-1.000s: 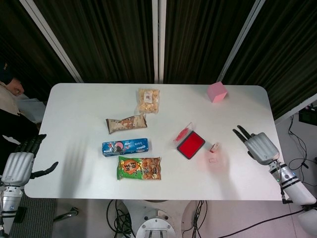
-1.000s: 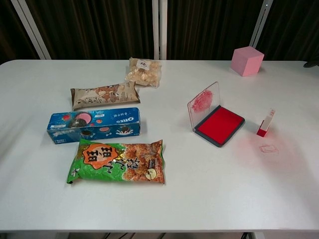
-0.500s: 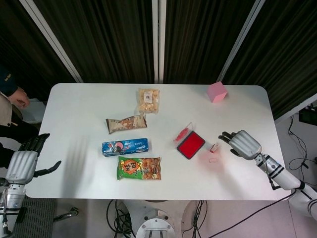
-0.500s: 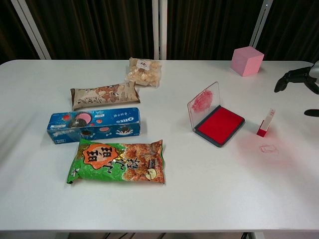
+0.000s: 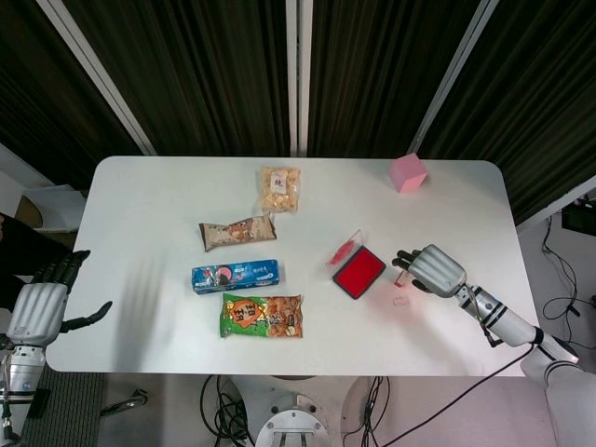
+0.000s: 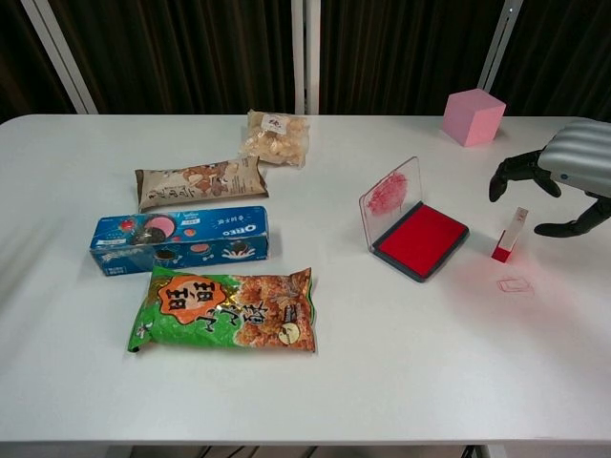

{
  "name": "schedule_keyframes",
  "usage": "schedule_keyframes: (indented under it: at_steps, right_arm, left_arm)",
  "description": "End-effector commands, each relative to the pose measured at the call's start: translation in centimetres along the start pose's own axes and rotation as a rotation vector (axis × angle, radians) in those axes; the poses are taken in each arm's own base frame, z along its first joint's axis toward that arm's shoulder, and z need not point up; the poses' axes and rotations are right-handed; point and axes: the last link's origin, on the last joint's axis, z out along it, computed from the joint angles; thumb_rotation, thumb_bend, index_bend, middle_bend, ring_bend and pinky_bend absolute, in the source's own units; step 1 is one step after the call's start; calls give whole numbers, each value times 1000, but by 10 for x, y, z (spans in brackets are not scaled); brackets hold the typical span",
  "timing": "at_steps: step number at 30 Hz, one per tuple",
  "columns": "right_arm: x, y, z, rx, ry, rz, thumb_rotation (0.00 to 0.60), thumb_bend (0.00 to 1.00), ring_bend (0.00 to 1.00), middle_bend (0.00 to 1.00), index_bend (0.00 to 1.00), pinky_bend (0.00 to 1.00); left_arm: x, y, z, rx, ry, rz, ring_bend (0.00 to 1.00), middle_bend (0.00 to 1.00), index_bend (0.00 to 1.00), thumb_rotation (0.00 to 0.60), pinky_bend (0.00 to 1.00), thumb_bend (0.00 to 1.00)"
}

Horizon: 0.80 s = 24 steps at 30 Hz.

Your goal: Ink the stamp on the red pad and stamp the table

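I have the right hand [image 6: 563, 176] just above the stamp [image 6: 508, 236], fingers spread wide and curved down around it, holding nothing. The stamp stands upright on the table [image 5: 140, 200], just right of the open red pad [image 6: 421, 239]. A faint red print [image 6: 515, 284] is on the table, near side of the stamp. My left hand [image 5: 37, 312] hangs off the near left corner, fingers apart, empty.

Head cam: high, top-down, whole table [image 5: 140, 205]. Chest cam: low, nearer, oblique; same tabletop.
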Motion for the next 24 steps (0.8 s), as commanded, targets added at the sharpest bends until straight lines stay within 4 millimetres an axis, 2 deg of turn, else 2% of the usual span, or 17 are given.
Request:
schedule_keyframes:
  at_steps: [1, 24]
  right_arm:
    - [-3, -1, 1, -3, -10, 2, 600, 179, 611, 358, 376, 819]
    - [-13, -8, 10, -10, -11, 21, 600, 190, 611, 449, 487, 819]
  left_arm:
    - [0, -1, 0, 0, 0, 0, 118, 118, 90, 208, 207, 166]
    - [1, -4, -1, 7, -3, 1, 118, 118, 90, 219, 207, 166]
